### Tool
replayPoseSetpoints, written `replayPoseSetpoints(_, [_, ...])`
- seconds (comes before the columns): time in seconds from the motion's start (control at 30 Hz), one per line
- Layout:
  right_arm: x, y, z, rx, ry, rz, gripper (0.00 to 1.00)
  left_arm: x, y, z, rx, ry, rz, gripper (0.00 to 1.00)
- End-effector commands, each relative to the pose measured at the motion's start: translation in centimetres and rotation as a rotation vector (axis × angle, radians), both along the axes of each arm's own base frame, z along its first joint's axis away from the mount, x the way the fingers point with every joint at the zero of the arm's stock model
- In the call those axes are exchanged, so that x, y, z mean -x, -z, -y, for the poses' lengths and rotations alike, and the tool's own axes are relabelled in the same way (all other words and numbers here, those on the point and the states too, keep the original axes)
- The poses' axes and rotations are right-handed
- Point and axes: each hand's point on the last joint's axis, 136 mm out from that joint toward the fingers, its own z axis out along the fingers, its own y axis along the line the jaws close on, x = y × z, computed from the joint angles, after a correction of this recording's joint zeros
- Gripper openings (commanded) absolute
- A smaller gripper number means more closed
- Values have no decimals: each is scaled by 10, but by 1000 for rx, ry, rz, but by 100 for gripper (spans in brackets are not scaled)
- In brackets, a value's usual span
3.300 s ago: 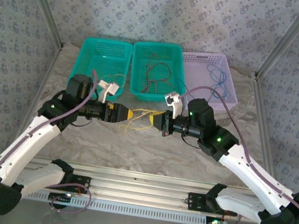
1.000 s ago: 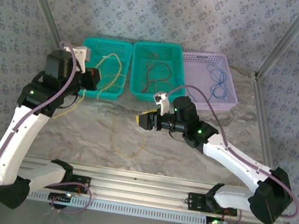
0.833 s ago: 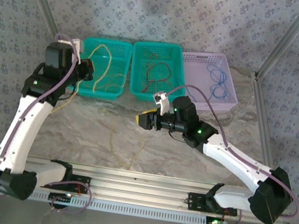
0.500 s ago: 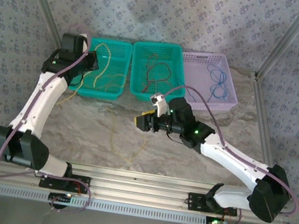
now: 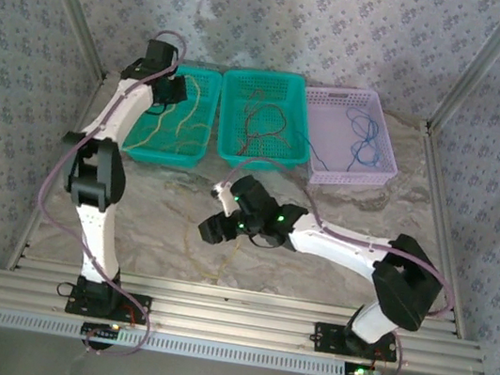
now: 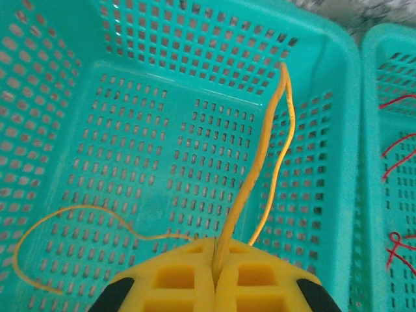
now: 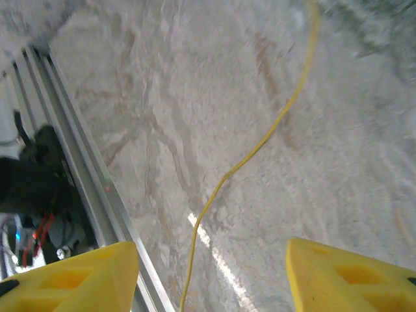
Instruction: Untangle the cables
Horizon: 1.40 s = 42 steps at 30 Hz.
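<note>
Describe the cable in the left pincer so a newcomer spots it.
Far side of the table, leftmost teal basket. The yellow cable loops across its floor, clamped in the left pincer. Its neighbours are red cables and a blue cable.

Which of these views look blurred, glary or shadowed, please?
Right wrist view: soft, blurriest at the top, glare on the table beside the yellow cable. Left wrist view: crisp, evenly lit basket. Top view: sharp, arm shadow on the back wall.

Likely lab: wallpapered booth (image 5: 351, 32), aluminium rail (image 5: 230, 311).
</note>
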Motion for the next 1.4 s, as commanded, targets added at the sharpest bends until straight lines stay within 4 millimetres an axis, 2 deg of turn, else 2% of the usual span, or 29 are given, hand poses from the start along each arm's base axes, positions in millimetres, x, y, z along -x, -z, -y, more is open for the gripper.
replayPoseSetpoints(0.0, [18, 23, -3, 143, -86, 61, 63, -6, -2, 3, 2, 12, -39, 5])
replayPoseSetpoints(0.2, [46, 55, -2, 282, -161, 95, 64, -22, 13, 18, -5, 47, -88, 30])
replayPoseSetpoints(0.27, [53, 61, 0, 316, -181, 104, 64, -23, 9, 23, -6, 55, -90, 47])
replayPoseSetpoints(0.33, [56, 67, 4, 354, -186, 124, 65, -21, -5, 28, -10, 64, -63, 62])
replayPoseSetpoints(0.4, [57, 73, 9, 377, -181, 133, 65, -16, -26, 33, -10, 72, -27, 70])
replayPoseSetpoints(0.47, [59, 77, 13, 391, -184, 128, 66, -8, -53, 34, 1, 71, 16, 74])
replayPoseSetpoints(0.57, [64, 80, 15, 401, -202, 111, 67, 11, -106, 36, 27, 63, 108, 80])
replayPoseSetpoints(0.67, [74, 85, 15, 401, -232, 90, 67, 41, -159, 31, 32, 49, 201, 88])
replayPoseSetpoints(0.7, [77, 86, 16, 404, -241, 83, 67, 51, -170, 28, 29, 40, 218, 94])
replayPoseSetpoints(0.77, [83, 92, 17, 411, -257, 66, 68, 72, -187, 22, 33, 29, 252, 96])
replayPoseSetpoints(0.87, [87, 100, 20, 425, -265, 54, 67, 103, -197, 12, 38, 7, 279, 99])
replayPoseSetpoints(0.97, [88, 108, 21, 451, -272, 48, 61, 131, -195, 5, 40, -7, 288, 100])
replayPoseSetpoints(1.0, [87, 110, 21, 460, -269, 51, 55, 139, -193, 4, 40, -7, 287, 100])
replayPoseSetpoints(1.07, [84, 111, 21, 480, -264, 57, 30, 159, -189, -2, 36, -17, 285, 100])
replayPoseSetpoints(1.1, [81, 110, 21, 488, -257, 68, 21, 167, -186, -3, 37, -14, 280, 100])
replayPoseSetpoints(1.13, [77, 106, 21, 492, -246, 83, 12, 176, -181, -5, 34, -13, 276, 100])
replayPoseSetpoints(1.2, [73, 96, 21, 487, -238, 101, 2, 195, -175, -12, 21, -22, 272, 100])
replayPoseSetpoints(1.3, [65, 70, 16, 446, -216, 124, 0, 225, -164, -23, -1, -44, 280, 100])
replayPoseSetpoints(1.37, [60, 38, 9, 380, -213, 147, 0, 245, -155, -31, -12, -64, 284, 100])
